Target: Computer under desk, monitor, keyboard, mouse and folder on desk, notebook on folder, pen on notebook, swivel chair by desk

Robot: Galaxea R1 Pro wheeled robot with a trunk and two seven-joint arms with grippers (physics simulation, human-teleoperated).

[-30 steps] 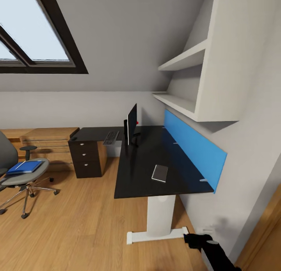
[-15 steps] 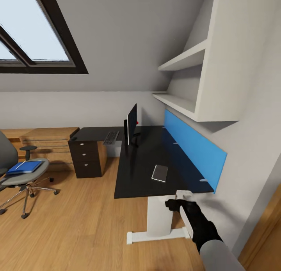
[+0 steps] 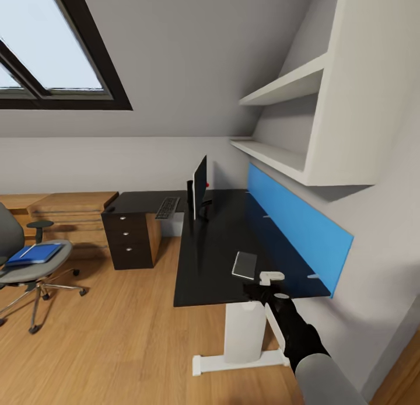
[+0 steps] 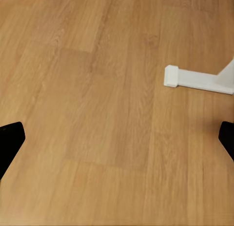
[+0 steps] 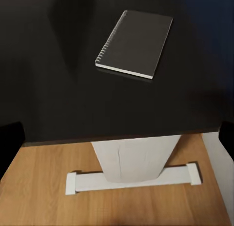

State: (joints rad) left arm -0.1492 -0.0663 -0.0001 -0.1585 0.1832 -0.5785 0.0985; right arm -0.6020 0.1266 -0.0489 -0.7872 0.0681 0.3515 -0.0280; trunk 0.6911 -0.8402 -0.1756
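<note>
Right gripper (image 3: pixel 256 288) near notebook (image 3: pixel 244 265) at worktop (image 3: pixel 204 259) edge, jaws apart. Best: descend square over notebook, pinch spine edge. Left gripper (image 4: pixel 117 138) jaws apart over floor (image 4: pixel 97 89).

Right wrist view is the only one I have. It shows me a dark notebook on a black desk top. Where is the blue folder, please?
Observer: In the head view the folder lies flat on the seat of the swivel chair, which stands on the wooden floor well off to the left of the desk.
Operator: And the keyboard, is it on the desk already?
Observer: Yes. The keyboard lies on the far wing of the desk, to the left of the monitor, which stands upright and edge-on to the head camera.
</note>
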